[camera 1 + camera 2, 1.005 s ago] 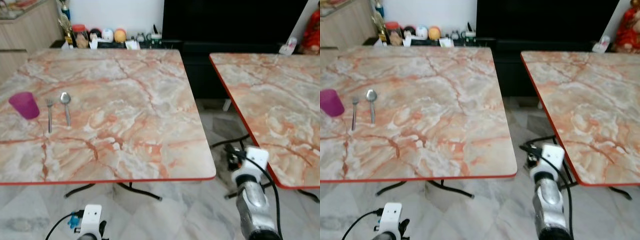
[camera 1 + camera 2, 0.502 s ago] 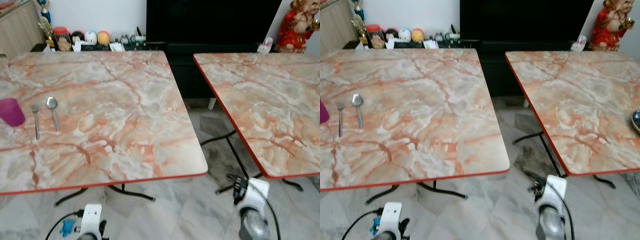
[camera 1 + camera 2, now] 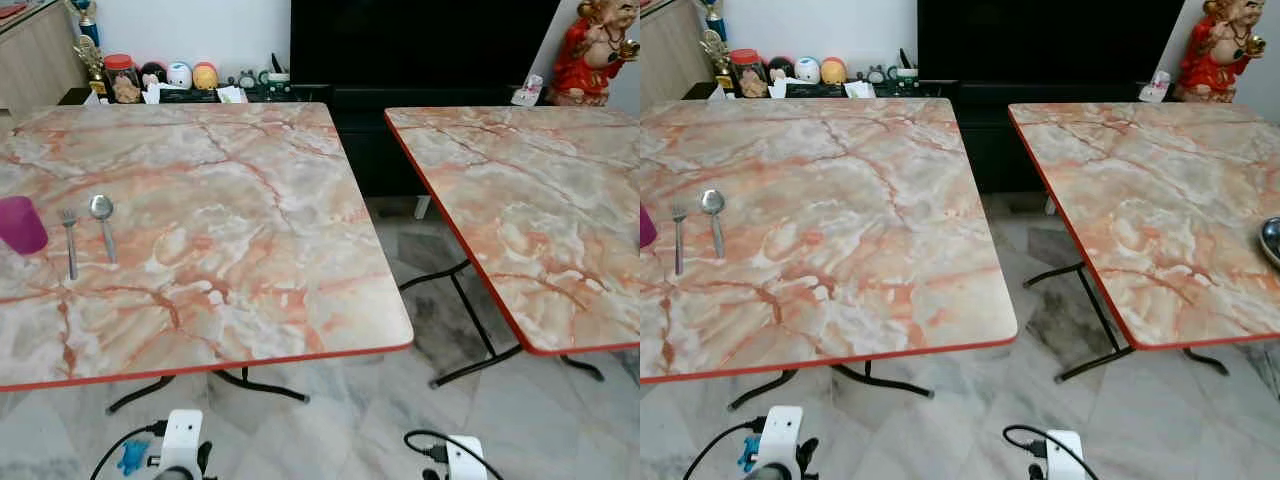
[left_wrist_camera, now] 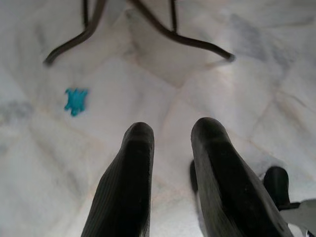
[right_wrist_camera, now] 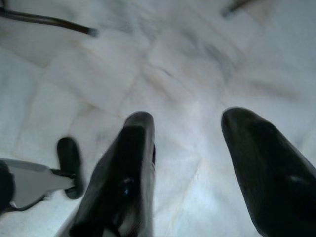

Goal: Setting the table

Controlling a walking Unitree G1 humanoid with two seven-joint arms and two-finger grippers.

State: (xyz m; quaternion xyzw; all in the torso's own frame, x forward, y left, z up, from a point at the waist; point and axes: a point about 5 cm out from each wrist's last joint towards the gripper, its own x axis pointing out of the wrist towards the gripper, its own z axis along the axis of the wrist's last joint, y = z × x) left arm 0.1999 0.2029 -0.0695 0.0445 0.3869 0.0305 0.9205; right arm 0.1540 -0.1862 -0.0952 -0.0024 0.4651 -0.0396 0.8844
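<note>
Both arms hang low at the near edge. The left pincer (image 4: 170,143) points down with a narrow gap between its fingers. The right pincer (image 5: 197,148) also points down, fingers spread wide.

— What sits on the left orange-veined marble-pattern table (image 3: 230,230) with the red edge?
— At the frame's left: a purple plastic cup (image 3: 21,224), a metal fork (image 3: 70,240), a metal spoon (image 3: 103,224).
— The right twin table (image 3: 1160,200)?
— A dark bowl's rim (image 3: 1271,240), right edge.
— Below?
— Grey-white marble floor (image 3: 350,420), small blue object (image 4: 76,100).
</note>
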